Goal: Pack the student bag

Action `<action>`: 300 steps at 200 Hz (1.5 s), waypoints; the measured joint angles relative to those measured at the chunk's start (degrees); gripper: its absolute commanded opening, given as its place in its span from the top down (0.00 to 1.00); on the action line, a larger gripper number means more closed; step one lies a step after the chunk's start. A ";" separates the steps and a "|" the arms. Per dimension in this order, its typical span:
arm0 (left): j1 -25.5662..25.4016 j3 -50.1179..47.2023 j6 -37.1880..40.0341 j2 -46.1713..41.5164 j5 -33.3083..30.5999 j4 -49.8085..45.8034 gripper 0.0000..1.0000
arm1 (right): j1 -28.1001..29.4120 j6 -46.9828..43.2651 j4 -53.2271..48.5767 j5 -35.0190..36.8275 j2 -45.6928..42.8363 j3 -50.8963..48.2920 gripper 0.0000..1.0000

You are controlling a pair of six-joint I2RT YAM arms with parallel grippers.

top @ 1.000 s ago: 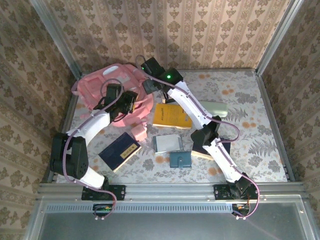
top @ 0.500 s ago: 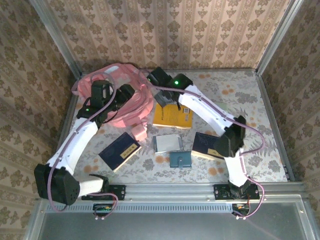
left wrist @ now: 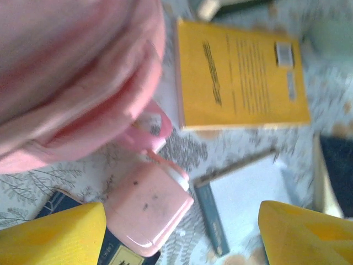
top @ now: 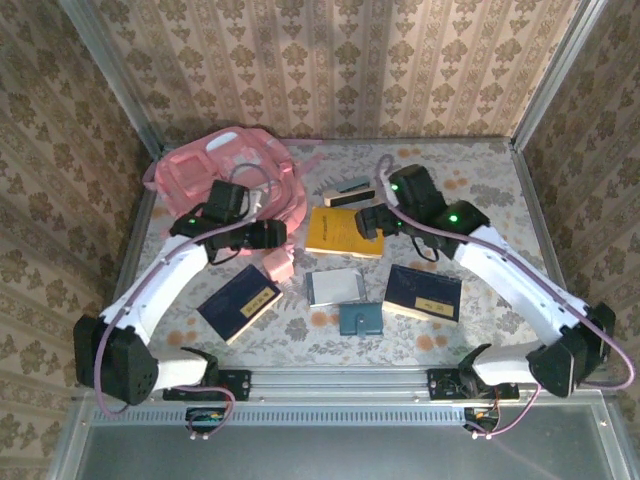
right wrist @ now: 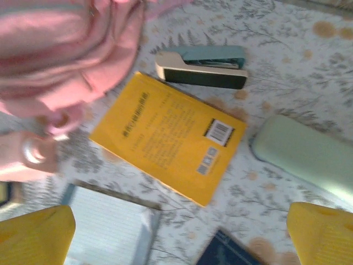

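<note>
While both arms are reaching over the floral-patterned table (top: pixel 500 170), aluminium frame rails (top: pixel 545 230) are bounding it on the left, far and right sides. The far right corner is offering the widest bare surface. The centre is lying crowded with books and cases.

The large soft pink fabric student bag (top: pixel 220 170) is lying in the far left corner, close against the left rail.

The left gripper (left wrist: pixel 181 221) is hovering just beside the bag's near right edge. Its yellow jaws are standing wide apart and gripping nothing. A small rounded pink case (left wrist: pixel 149 207) is lying on the table in line with the gap.

The right gripper (right wrist: pixel 181 226) is hovering well to the right of the bag, jaws likewise spread wide and empty. A yellow softcover book (right wrist: pixel 171 135) is lying between it and the bag. A teal-and-cream stapler (right wrist: pixel 201 66) is lying just beyond the book.
</note>
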 measured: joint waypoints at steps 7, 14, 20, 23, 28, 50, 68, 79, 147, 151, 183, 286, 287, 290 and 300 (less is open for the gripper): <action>-1.64 0.52 2.03 1.92 -0.13 -1.33 0.25 | -0.48 1.07 1.51 -2.89 -1.29 -1.09 0.13; -3.13 1.16 3.63 4.17 -0.57 -2.45 0.25 | -0.55 2.01 3.15 -5.73 -2.29 -2.12 0.15; -4.24 1.64 4.74 6.03 -1.14 -3.13 0.25 | -0.50 2.51 4.33 -8.41 -2.97 -2.89 0.15; -4.76 1.79 5.25 7.02 -1.40 -3.39 0.25 | -0.50 2.56 4.68 -9.60 -3.19 -3.15 0.15; -5.62 1.97 6.03 8.46 -2.01 -3.82 0.25 | -0.48 3.04 5.18 -11.41 -3.43 -3.52 0.15; -7.74 2.01 8.83 12.35 -5.44 -6.03 0.24 | -0.37 4.09 6.84 -17.68 -3.50 -5.33 0.13; -7.74 3.26 10.64 12.52 -8.39 -7.91 0.24 | -0.35 4.57 7.78 -20.55 -4.24 -8.07 0.11; -7.67 4.31 11.69 12.96 -9.70 -9.16 0.24 | -0.35 4.59 7.80 -21.40 -5.09 -9.81 0.10; -7.87 7.34 15.04 18.03 -13.77 -11.28 0.26 | 0.24 4.85 10.56 -21.88 -11.08 -15.17 0.08; -7.93 7.56 15.15 18.34 -14.34 -11.28 0.27 | 0.42 4.98 10.58 -21.64 -11.28 -15.17 0.08; -7.96 9.01 15.56 20.02 -16.26 -11.10 0.30 | 1.68 5.90 11.87 -21.18 -11.56 -15.34 0.14; -8.50 7.56 11.23 22.21 -10.36 -10.29 0.19 | 1.79 6.40 11.69 -18.78 -9.51 -16.09 0.16; -8.50 7.56 10.84 22.18 -10.29 -10.27 0.19 | 1.79 6.40 11.67 -18.73 -9.51 -16.09 0.16; -8.50 7.52 10.67 22.05 -10.16 -10.16 0.18 | 1.79 6.38 11.61 -18.53 -9.51 -16.09 0.16; -8.50 7.23 9.29 21.68 -9.88 -9.64 0.15 | 1.84 6.34 11.34 -17.81 -9.51 -16.09 0.14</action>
